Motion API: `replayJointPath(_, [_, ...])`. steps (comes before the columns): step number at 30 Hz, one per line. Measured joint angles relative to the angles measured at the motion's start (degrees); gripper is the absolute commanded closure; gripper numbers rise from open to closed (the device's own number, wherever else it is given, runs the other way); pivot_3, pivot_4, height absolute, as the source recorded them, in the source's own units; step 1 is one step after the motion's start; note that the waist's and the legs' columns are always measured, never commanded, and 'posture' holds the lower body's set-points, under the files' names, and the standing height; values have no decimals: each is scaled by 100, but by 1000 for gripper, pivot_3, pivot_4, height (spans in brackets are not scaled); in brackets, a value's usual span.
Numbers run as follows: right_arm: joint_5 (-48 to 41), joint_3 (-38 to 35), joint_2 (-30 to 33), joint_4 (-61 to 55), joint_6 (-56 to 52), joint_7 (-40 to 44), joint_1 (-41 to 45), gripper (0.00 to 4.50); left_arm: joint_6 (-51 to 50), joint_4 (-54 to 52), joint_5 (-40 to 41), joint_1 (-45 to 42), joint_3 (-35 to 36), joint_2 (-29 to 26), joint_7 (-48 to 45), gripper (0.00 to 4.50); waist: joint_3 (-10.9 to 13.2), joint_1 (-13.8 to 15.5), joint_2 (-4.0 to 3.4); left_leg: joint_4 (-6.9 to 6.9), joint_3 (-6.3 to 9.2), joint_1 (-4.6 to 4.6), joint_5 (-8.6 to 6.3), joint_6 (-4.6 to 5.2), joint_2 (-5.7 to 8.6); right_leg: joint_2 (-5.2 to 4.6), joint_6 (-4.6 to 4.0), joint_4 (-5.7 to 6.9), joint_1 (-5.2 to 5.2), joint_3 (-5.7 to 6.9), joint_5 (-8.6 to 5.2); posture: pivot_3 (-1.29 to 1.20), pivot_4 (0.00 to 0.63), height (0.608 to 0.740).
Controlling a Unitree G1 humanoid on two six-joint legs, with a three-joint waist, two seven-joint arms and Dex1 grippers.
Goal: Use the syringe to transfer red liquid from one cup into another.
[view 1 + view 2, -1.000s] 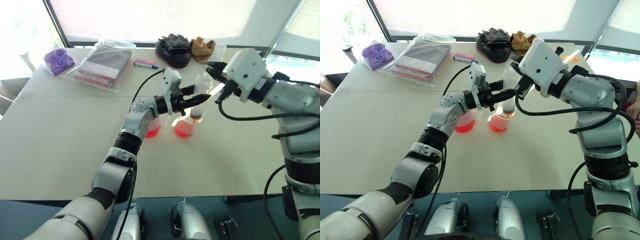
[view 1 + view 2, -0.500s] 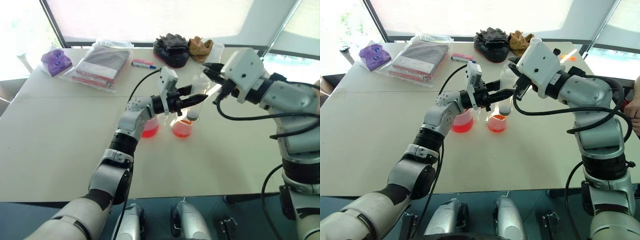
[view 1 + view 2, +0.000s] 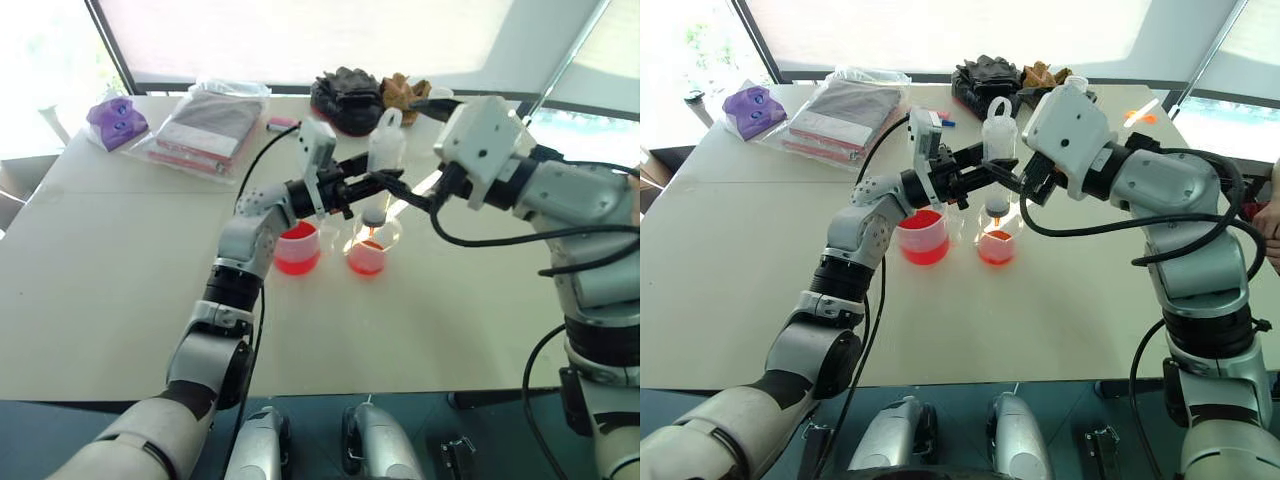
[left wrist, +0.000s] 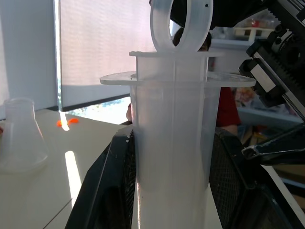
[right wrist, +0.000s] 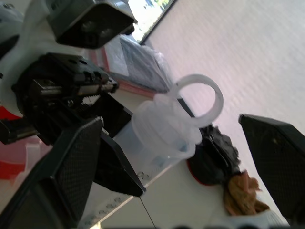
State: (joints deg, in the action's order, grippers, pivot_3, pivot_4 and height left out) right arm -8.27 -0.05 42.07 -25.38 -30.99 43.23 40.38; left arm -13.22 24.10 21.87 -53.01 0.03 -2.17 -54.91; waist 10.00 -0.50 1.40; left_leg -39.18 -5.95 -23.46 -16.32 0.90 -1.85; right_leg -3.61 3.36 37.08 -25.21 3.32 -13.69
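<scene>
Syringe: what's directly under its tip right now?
The syringe, held upright in the left gripper, hangs above the small cup holding red liquid. Whether the tip reaches the liquid can't be told. The beaker stands beside it.

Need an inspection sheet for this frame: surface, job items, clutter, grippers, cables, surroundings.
Surface: pale table, no spill seen.
Job's things: syringe upright above the small cup, plunger ring on top, plunger pushed in; handled beaker beside the cup holds red liquid; the cup holds a little too.
Clutter: bagged dark books, purple object, marker pen, dark gloves, tan glove, clear flask, all at the far edge.
Grippers: left gripper shut on the syringe barrel; right gripper open, fingers either side of the plunger ring.
Cables: black cable along the left forearm; black loops under the right wrist.
Surroundings: window blinds; person's hand at the right edge.
</scene>
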Motion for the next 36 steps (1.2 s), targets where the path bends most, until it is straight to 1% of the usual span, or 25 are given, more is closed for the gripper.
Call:
replayJointPath(2, [-114, -208, 84, 30, -68, -5, -1, 39, -1, -25, 40, -26, 2, 20, 25, 2878, 0, 4, 0, 0, 0, 0, 0, 0, 0, 0, 0, 0, 0, 0, 0, 0, 150, 740])
replayJointPath(5, [-481, -885, 183, 36, -412, -33, -23, 39, -148, -186, 305, -142, 160, 44, 144, 2878, 1, 8, 2, 0, 1, -1, 0, 0, 0, -2, 0, -1, 0, -2, 0, 0, 150, 740])
replayJointPath(6, [-686, -1173, 192, 7, -598, -59, -60, 39, -247, -284, 427, -220, 236, 48, 209, 2878, 1, 7, 2, 0, 2, -1, 0, 0, 0, -2, 0, -1, 1, -3, 0, 0, 150, 740])
replayJointPath(10, [-1545, -1920, 175, -286, -1379, -140, -255, 39, -846, -692, 924, -487, 518, -39, 550, 2878, 1, -15, 1, 1, 5, 0, 0, 0, -3, -3, 0, 2, 1, -4, 0, 0, 150, 740])
replayJointPath(12, [-1821, -2233, 182, -367, -1601, -245, -326, 39, -1210, -859, 1141, -717, 666, -218, 868, 2878, 1, -21, 1, 1, 5, 1, 0, -1, -4, -3, 0, 2, 1, -4, 0, 0, 150, 740])
replayJointPath(15, [-1979, -2526, 236, -363, -1701, -399, -582, 39, -1839, -947, 1243, -1164, 978, -742, 1553, 2878, 0, -26, 0, 1, 6, 5, 0, -1, -3, 1, 0, 6, 1, -5, 0, 0, 150, 740])
replayJointPath(19, [-1752, -2415, 582, -279, -1467, -430, -1264, 39, -2899, -660, 1128, -1682, 1234, -1802, 2401, 2878, 1, -31, 1, 2, 4, 5, 1, -3, -2, 4, 2, 8, 1, -5, -1, 0, 150, 740])
replayJointPath(21, [-1615, -2219, 725, -195, -1339, -400, -1461, 39, -3626, -407, 930, -1832, 1176, -2416, 2654, 2878, 1, -43, 0, 2, 2, 7, 3, -5, -2, 5, 3, 10, -1, -5, -1, 0, 150, 740])
replayJointPath(23, [-1612, -2056, 795, -174, -1306, -367, -1472, 39, -4430, -205, 753, -1859, 950, -2951, 2718, 2878, 1, -43, 0, 3, 2, 7, 5, -10, -2, 6, 4, 12, -2, -3, -2, 0, 150, 740])
replayJointPath(26, [-1972, -1870, 790, -291, -1483, -257, -1230, 39, -5591, -159, 533, -1575, 319, -3671, 2550, 2878, 2, -38, -1, 4, 2, 7, 7, -13, -3, 6, 5, 13, -2, -3, -3, 0, 150, 740])
replayJointPath(29, [-2422, -1704, 818, -630, -1707, -57, -1212, 39, -6542, -175, 513, -1086, 129, -4009, 2444, 2878, 5, -24, 4, 4, 5, 4, 7, -14, -4, 4, 5, 12, -3, -4, -5, 0, 150, 740])
replayJointPath(32, [-2919, -1579, 814, -901, -1980, 76, -1229, 39, -7044, -316, 508, -461, 124, -4202, 2425, 2878, 8, -8, 10, 2, 5, 2, 7, -14, -1, -5, 5, 11, -2, -4, -5, 0, 150, 740])
replayJointPath(34, [-3200, -1547, 813, -991, -2122, 100, -1203, 39, -7218, -555, 506, 73, 127, -4220, 2436, 2878, 8, -2, 11, 0, 4, 1, 7, -14, 0, -11, 5, 10, 0, -5, -5, 0, 150, 740])
replayJointPath(36, [-3363, -1452, 815, -1018, -2181, 92, -1170, 39, -7248, -740, 487, 429, 235, -4023, 2542, 2878, 10, 22, 18, -3, 5, 1, 7, -13, 0, -19, 4, 10, 1, -5, -5, 0, 150, 740])
